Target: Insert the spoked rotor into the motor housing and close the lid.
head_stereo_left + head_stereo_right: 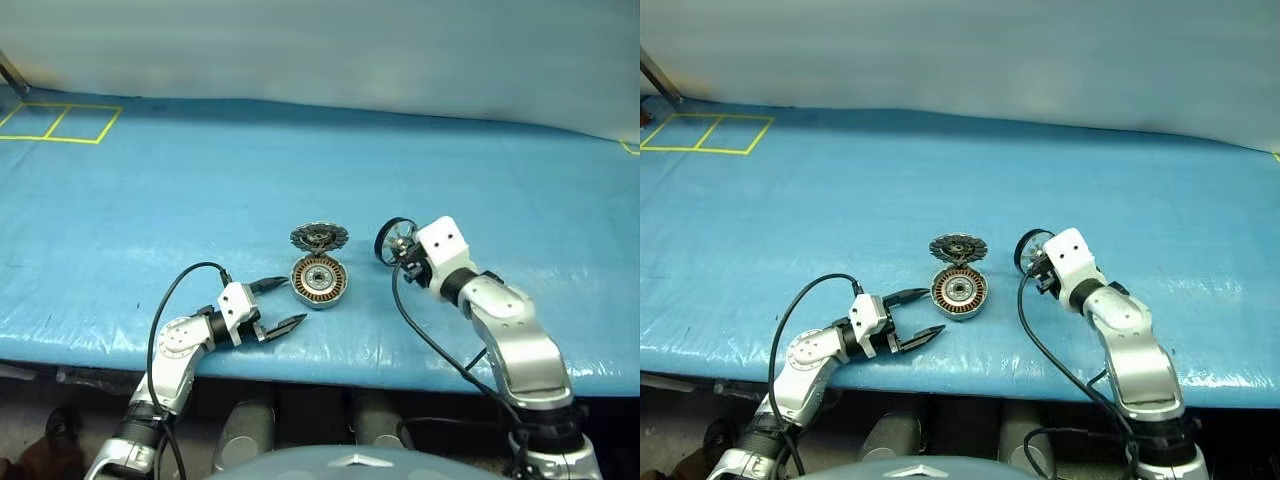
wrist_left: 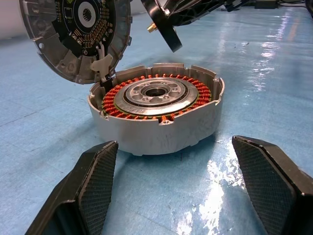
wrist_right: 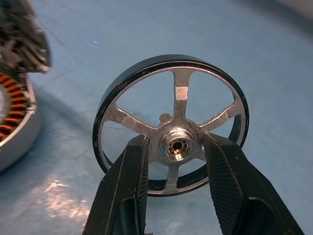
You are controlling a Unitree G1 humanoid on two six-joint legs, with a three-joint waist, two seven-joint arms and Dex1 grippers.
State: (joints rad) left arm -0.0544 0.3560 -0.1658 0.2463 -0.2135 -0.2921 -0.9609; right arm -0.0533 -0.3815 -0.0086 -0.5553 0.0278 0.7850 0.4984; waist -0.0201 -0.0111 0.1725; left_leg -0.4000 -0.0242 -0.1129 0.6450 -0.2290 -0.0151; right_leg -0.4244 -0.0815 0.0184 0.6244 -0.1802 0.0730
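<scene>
The two head views look forward and down from above the blue plastic-covered bench (image 1: 150,200), sharing nearly the same wide scene. The left wrist view sits low and close, facing level at the round silver-grey motor housing with copper windings (image 2: 156,115). The right wrist view looks closely at the shiny silver spoked rotor (image 3: 171,125); the housing's edge shows there too.

motor housing (image 1: 319,281) top open, lid (image 1: 319,237) propped just behind, perhaps hinged, bare table (image 1: 150,200) around
</scene>
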